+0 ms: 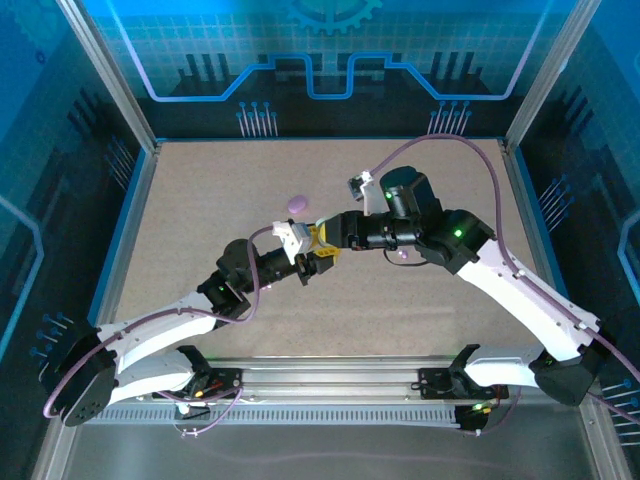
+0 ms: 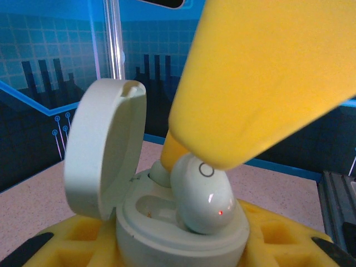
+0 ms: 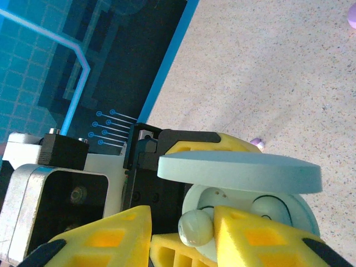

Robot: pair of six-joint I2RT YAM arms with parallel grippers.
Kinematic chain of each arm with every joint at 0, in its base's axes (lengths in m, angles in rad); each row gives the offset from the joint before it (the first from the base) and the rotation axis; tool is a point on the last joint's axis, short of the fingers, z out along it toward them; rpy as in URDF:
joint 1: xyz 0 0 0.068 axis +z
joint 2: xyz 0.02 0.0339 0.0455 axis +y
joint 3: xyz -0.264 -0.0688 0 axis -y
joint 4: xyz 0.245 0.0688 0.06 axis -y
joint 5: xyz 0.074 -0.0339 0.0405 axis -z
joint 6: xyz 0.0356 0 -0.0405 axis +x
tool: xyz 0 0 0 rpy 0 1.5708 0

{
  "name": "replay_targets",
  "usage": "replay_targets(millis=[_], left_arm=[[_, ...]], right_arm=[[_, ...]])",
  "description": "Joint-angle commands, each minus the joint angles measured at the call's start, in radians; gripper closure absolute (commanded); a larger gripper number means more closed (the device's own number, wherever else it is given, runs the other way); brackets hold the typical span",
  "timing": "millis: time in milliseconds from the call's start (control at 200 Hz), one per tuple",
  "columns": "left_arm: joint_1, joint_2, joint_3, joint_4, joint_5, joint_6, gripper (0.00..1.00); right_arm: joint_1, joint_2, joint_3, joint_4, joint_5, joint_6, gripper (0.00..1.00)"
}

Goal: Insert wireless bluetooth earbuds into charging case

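My left gripper (image 1: 306, 264) (image 2: 172, 247) is shut on a mint charging case (image 2: 139, 239) (image 3: 192, 203), whose lid (image 2: 103, 150) (image 3: 239, 172) stands open. One mint earbud (image 2: 203, 194) (image 3: 272, 207) sits in a slot. One slot (image 2: 150, 207) is bare. A second mint earbud (image 3: 196, 228) (image 2: 157, 172), with a red light on it, rests at the case's rim between the fingers of my right gripper (image 3: 182, 218) (image 1: 326, 244). It touches one finger (image 3: 261, 239), and a gap separates it from the other (image 3: 100, 239), so that gripper is open.
A purple case (image 1: 297, 203) (image 3: 351, 19) lies on the table beyond the grippers. A small purple earbud (image 3: 257, 143) lies on the speckled table (image 1: 200, 220) close behind the held case. The two arms meet over the table's middle.
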Motion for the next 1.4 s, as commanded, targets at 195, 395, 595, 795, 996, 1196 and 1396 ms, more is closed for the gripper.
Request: replay_targets(millis=[195, 395, 595, 795, 996, 1196, 1396], left_arm=[[-0.007, -0.005, -0.002, 0.041, 0.004, -0.007, 0.75], [-0.006, -0.005, -0.003, 0.047, 0.008, -0.016, 0.75], [-0.007, -0.012, -0.008, 0.052, 0.008, -0.019, 0.75], [-0.007, -0.023, -0.017, 0.049, 0.002, -0.016, 0.75], [-0.006, -0.025, -0.024, 0.055, 0.008, -0.011, 0.75], [-0.008, -0.026, -0.021, 0.064, 0.052, -0.014, 0.75], [-0.008, -0.023, -0.009, 0.06, 0.105, -0.025, 0.75]], right_arm=[[0.013, -0.042, -0.005, 0.033, 0.015, -0.009, 0.62], [0.012, -0.04, -0.008, 0.032, 0.021, -0.008, 0.61], [0.013, -0.043, -0.006, 0.04, 0.01, -0.01, 0.6], [0.014, -0.108, -0.041, 0.08, 0.051, -0.038, 0.59], [0.008, -0.218, -0.073, 0.05, 0.22, -0.084, 0.55], [-0.059, -0.31, -0.121, 0.019, 0.333, -0.049, 0.45], [-0.206, -0.311, -0.143, -0.003, 0.209, 0.016, 0.41]])
